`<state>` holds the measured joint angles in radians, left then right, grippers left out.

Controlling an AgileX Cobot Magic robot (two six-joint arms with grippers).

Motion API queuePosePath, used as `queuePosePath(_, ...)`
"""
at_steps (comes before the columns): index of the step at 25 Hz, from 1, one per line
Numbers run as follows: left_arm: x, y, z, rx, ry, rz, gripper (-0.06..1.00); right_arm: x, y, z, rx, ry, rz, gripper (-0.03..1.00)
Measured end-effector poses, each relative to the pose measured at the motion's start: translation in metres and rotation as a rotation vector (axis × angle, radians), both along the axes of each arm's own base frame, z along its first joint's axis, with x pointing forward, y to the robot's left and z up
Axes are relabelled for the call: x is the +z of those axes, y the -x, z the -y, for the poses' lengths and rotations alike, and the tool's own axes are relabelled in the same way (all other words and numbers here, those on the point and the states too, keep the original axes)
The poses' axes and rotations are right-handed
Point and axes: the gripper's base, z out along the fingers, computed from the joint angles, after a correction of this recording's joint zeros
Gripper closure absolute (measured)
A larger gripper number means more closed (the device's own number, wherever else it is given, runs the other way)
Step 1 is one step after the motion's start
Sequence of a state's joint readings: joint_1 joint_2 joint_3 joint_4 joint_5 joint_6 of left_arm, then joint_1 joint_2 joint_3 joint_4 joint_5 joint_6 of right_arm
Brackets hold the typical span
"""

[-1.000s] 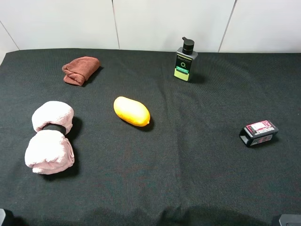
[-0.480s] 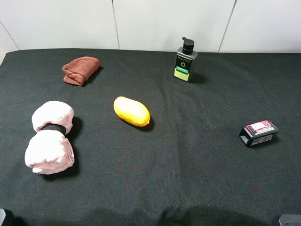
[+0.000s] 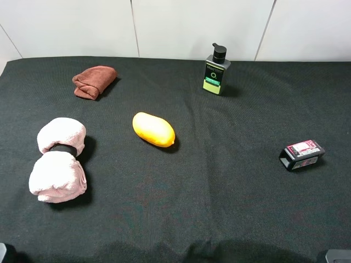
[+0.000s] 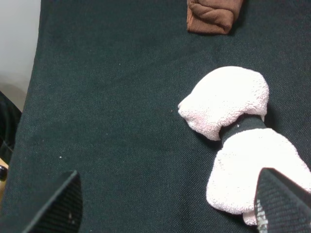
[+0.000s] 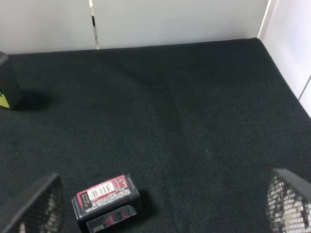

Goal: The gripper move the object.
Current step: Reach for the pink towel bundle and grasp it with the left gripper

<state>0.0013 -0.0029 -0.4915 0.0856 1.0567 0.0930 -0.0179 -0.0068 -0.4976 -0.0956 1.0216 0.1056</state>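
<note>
The object, a pale pink fluffy rolled towel [image 3: 57,159] cinched by a black band [image 3: 61,148], lies at the left of the black table. In the left wrist view the towel [image 4: 243,141] is ahead of my left gripper [image 4: 167,213] and off to one side, close to one dark fingertip [image 4: 282,204]. The left jaws stand wide apart and hold nothing. My right gripper [image 5: 163,208] is also open and empty, above the table's right side. Only dark arm corners show at the exterior view's bottom edge.
A reddish-brown folded cloth [image 3: 94,81] lies at the back left. A yellow-orange fruit [image 3: 153,129] lies near the middle. A black pump bottle [image 3: 216,70] stands at the back. A black box with a red label [image 3: 301,154] lies at the right, near the right gripper [image 5: 107,196].
</note>
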Motion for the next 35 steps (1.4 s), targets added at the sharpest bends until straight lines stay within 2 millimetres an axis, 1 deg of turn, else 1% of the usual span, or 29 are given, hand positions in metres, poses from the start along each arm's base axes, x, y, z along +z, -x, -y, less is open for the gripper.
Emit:
queuePosePath(18, 0.000, 0.000, -0.001, 0.006, -0.001, 0.000, 0.18, 0.000, 0.000, 0.000, 0.000, 0.000, 0.000, 0.34)
queuePosePath(20, 0.000, -0.003, -0.001, 0.008, 0.002, -0.018, 0.18, 0.000, 0.000, 0.000, 0.000, 0.000, 0.000, 0.34)
queuePosePath(27, 0.001, -0.029, 0.000, 0.011, 0.014, -0.189, 0.18, 0.000, 0.000, 0.000, 0.000, 0.000, 0.000, 0.34)
queuePosePath(35, 0.008, -0.064, 0.003, 0.010, 0.056, -0.351, 0.18, 0.000, 0.000, 0.000, 0.000, 0.000, 0.000, 0.34)
